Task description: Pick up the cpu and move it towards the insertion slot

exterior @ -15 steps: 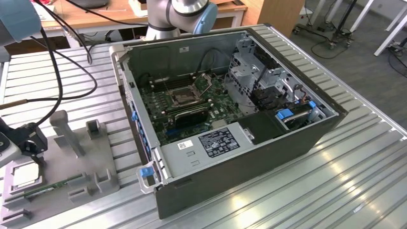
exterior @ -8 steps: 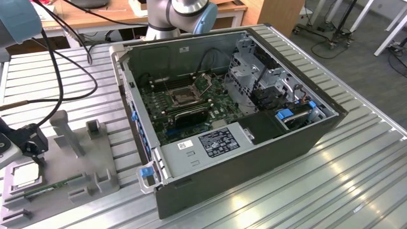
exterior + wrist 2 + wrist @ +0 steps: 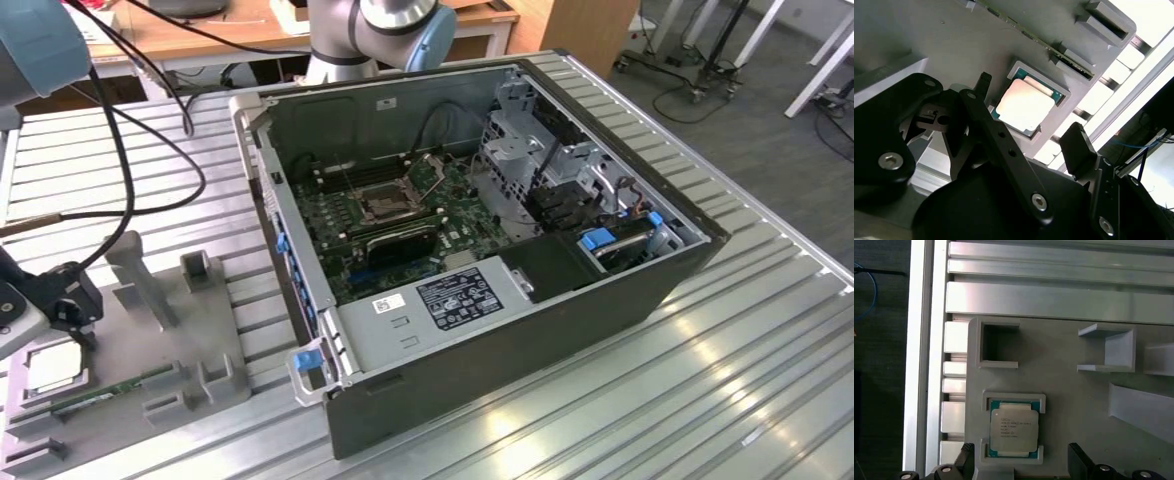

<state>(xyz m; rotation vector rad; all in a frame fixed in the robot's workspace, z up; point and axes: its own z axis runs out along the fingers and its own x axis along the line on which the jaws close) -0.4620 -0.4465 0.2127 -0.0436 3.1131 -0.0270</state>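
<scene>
The cpu (image 3: 54,368) lies flat, silvery top up, in a square recess of the grey tray (image 3: 200,340) at the exterior view's lower left. In both wrist views the cpu (image 3: 1014,429) (image 3: 1024,105) sits with its green edge showing inside the recess walls. My gripper (image 3: 1029,112) hangs just above it, open, one black finger on each side and neither touching the chip. The gripper (image 3: 1021,456) shows its two fingertips beside the recess. The insertion slot (image 3: 384,203), a shiny frame with a dark centre, sits on the green board inside the open computer case.
The computer case (image 3: 534,330) lies open on the slatted metal table (image 3: 747,340). A green memory stick (image 3: 100,395) lies in the tray near the cpu. Upright grey holders (image 3: 140,275) stand on the tray. Black cables (image 3: 134,150) trail from the arm.
</scene>
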